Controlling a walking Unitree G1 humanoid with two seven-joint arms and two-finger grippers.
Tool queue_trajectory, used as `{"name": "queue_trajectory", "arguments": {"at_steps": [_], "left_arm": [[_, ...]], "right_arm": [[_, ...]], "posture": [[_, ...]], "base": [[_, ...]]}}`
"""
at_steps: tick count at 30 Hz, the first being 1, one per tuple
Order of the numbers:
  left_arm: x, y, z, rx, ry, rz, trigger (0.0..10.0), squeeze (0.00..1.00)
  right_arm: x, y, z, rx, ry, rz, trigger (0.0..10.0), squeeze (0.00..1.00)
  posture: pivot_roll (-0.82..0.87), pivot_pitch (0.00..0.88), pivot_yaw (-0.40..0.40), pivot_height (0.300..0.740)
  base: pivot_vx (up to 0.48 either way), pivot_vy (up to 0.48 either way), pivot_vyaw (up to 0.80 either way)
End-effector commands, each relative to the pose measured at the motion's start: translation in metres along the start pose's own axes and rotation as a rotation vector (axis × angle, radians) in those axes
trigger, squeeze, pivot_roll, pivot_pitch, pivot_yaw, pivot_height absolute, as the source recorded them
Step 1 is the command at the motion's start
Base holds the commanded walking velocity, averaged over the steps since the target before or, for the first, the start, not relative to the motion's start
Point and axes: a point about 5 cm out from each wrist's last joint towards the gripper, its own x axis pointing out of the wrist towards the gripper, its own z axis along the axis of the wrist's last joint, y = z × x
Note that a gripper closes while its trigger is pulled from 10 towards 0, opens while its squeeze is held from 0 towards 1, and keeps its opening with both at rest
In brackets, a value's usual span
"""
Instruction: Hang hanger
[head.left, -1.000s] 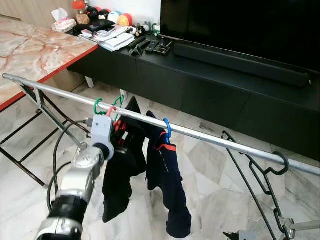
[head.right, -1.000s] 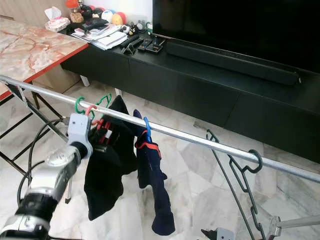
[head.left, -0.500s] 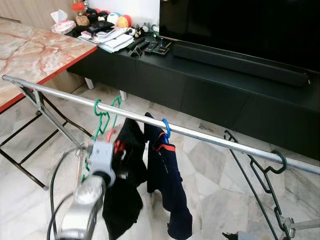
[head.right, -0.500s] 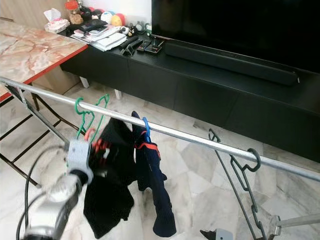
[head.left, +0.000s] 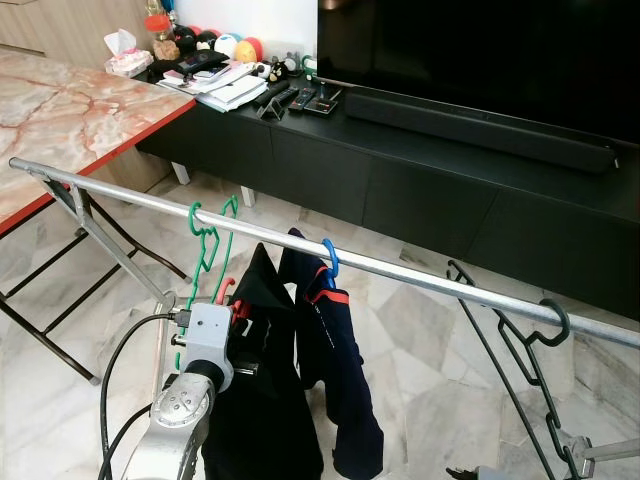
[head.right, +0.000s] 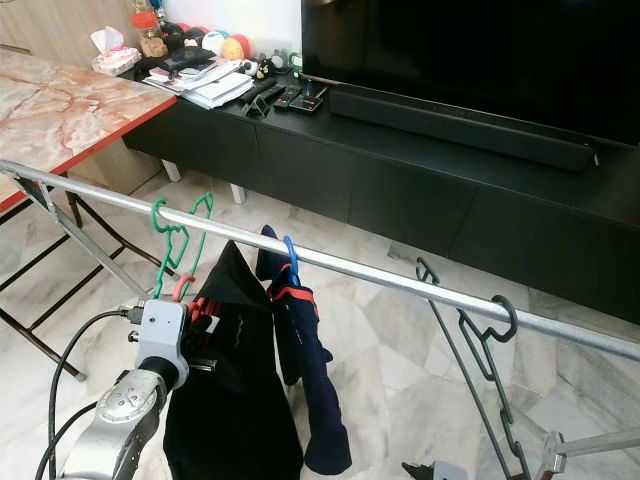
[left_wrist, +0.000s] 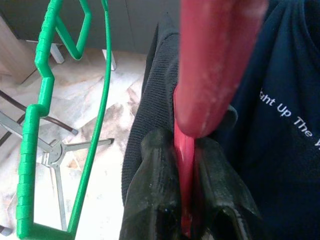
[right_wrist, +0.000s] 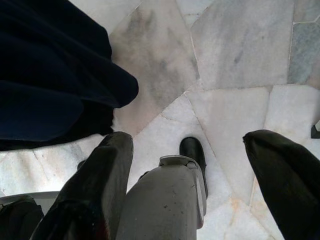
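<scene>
My left gripper (left_wrist: 185, 200) sits below the metal rail (head.left: 400, 270), its two black fingers (left_wrist: 155, 200) pinched tight on a red hanger (left_wrist: 210, 65) that carries a black garment (head.left: 262, 400). In the head views the hanger is mostly hidden behind the wrist housing and the cloth; I see just a sliver of red beside the garment's shoulder, clearly under the rail and not hooked on it. The wrist view blurs the hanger's upper part, so I cannot make out where its hook points.

On the rail, an empty green hanger (head.left: 207, 250) hangs just left of the garment, and a blue hanger (head.left: 329, 262) with a navy shirt (head.left: 345, 380) hangs just right of it, the two garments touching. A dark wire hanger (head.left: 535, 360) hangs farther right, its lower end cut off by the frame.

My right gripper (right_wrist: 187, 175) hangs low over the marble floor (right_wrist: 240, 55), fingers spread and holding nothing; the grey shape between them is probably my own leg.
</scene>
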Motion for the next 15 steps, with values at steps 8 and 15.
{"name": "queue_trajectory", "arguments": {"at_steps": [8, 15], "left_arm": [[-0.0003, 0.0007, 0.013, 0.018, -0.065, 0.005, 10.0, 0.0], [-0.0003, 0.0007, 0.013, 0.018, -0.065, 0.005, 10.0, 0.0]], "right_arm": [[-0.0018, -0.0021, -0.0069, 0.018, 0.015, -0.012, 10.0, 0.0], [-0.0018, -0.0021, -0.0069, 0.018, 0.015, -0.012, 10.0, 0.0]], "posture": [[-0.04, 0.113, 0.032, 0.74], [-0.04, 0.113, 0.032, 0.74]], "base": [[0.0, 0.0, 0.0], [0.0, 0.0, 0.0]]}}
